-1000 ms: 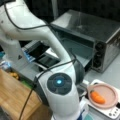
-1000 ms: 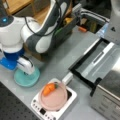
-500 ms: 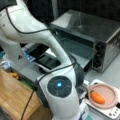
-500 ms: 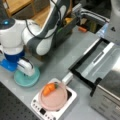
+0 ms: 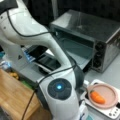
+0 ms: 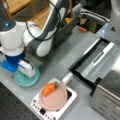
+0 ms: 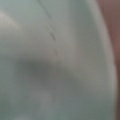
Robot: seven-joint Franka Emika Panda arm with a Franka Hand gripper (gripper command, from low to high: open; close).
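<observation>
Nothing on the surface (image 6: 57,62) has shifted over the last second, and the arm has barely moved. Its gripper (image 6: 26,71) stands low over the teal plate (image 6: 26,79) at a front view's left; whether it is open, or grips anything, cannot be told. The wrist view is filled by the pale green plate. Near it, a carrot (image 6: 48,89) lies on a pink plate (image 6: 53,98) set on a white scale (image 6: 68,101). Beyond stands a toaster oven (image 5: 87,42) with its door (image 6: 97,63) dropped open.

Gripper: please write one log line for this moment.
gripper: on teal plate | carrot: on pink plate | oven: door open
</observation>
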